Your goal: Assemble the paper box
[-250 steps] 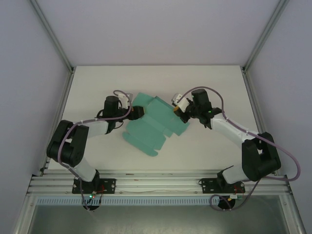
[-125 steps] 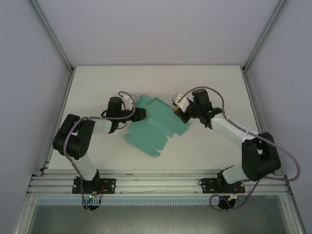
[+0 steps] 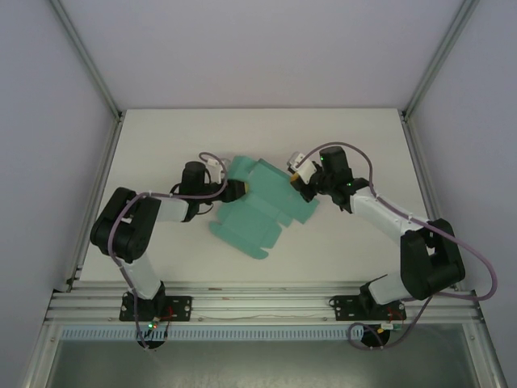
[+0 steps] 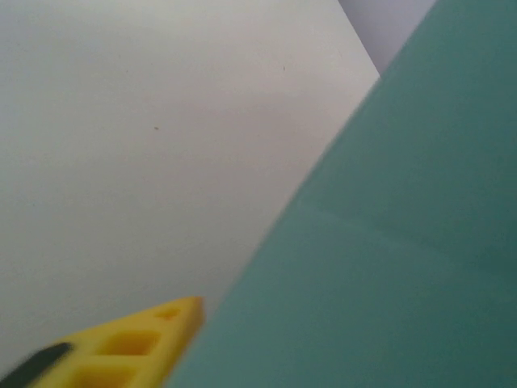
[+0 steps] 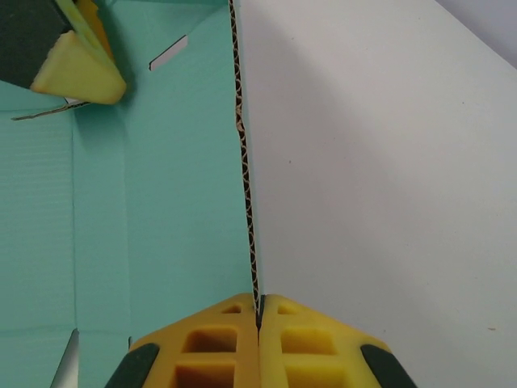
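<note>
White table, and on it the teal box, half folded, some panels raised, the rest lying flat. Right gripper is at the box's right wall, fingers pinched together on the raw card edge. A thin bite, that. Left gripper is at the box's left flap. Spread or clamped, I cannot tell; one yellow finger peeks out beside the card. The worry, I'd say: pull unevenly and the wall slips that pinch, or the card creases off its score line. Shove too hard from the left and the box could skid, the raised wall flopping down.
</note>
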